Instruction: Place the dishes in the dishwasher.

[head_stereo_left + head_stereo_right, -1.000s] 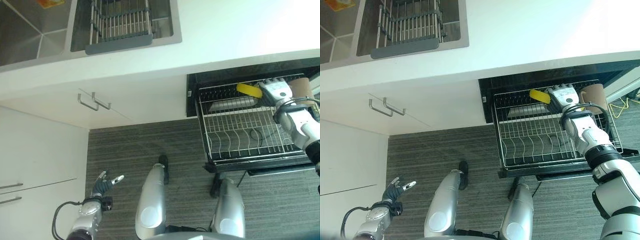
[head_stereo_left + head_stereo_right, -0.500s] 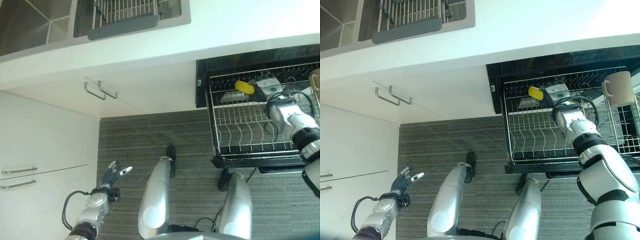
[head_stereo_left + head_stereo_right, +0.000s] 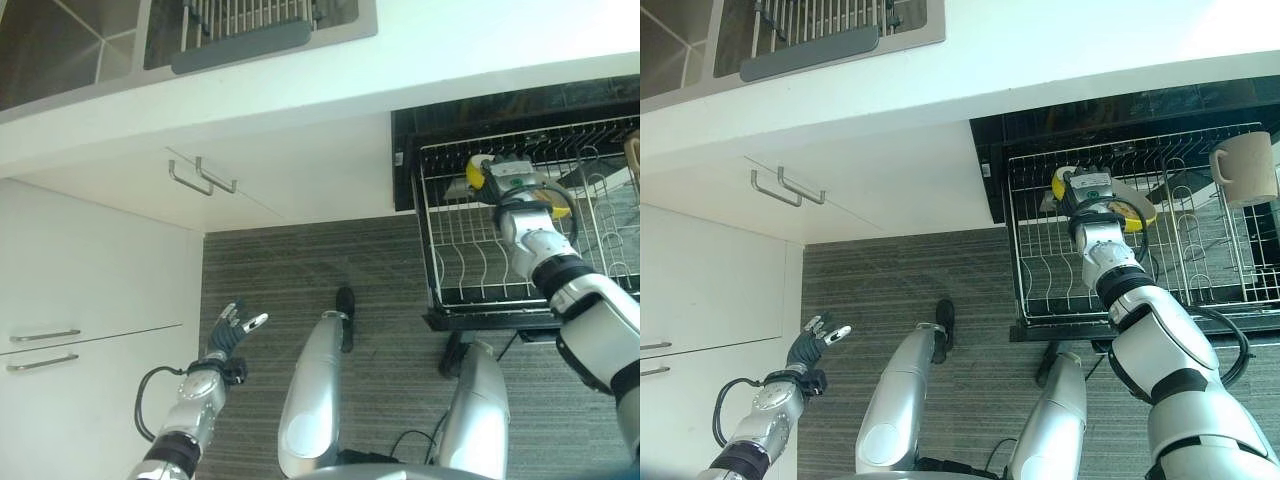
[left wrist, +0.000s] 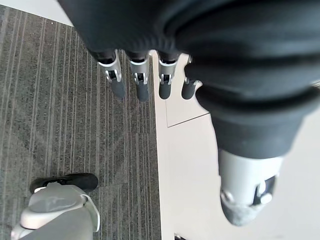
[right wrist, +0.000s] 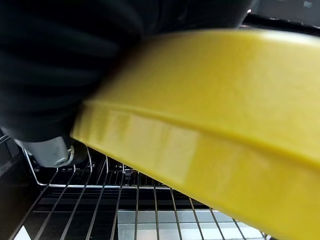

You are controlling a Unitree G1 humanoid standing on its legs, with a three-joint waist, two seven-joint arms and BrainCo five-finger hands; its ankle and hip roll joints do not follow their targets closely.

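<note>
White counter (image 3: 480,50) runs across the upper part of the head views, with a steel sink (image 3: 70,50) set into it and a grey dish rack (image 3: 262,25) sitting in the sink's right basin. Below the counter are white cabinet fronts (image 3: 90,290) with metal handles (image 3: 200,176), and a grey striped carpet (image 3: 380,280) covers the floor. Under the counter to the right, the dishwasher (image 3: 1120,110) stands open with its wire rack (image 3: 1060,270) pulled out over the carpet. A beige mug (image 3: 1244,168) sits at the rack's far right side.

The right hand (image 3: 508,178) reaches over the back part of the rack and holds a yellow dish (image 3: 1132,211). The dish shows on both sides of the hand, its yellow rim poking out to the left and to the right of the dark cover. In the right wrist view the dish (image 5: 220,120) lies just past the cover, pressed close against the hand, with the thumb (image 5: 47,150) beneath its rim and the rack wires below; the other fingers are hidden behind the dish.

The left hand (image 3: 226,338) hangs low over the carpet beside the cabinets, well apart from the dishwasher, its fingers (image 4: 114,75) loosely extended and holding nothing.
</note>
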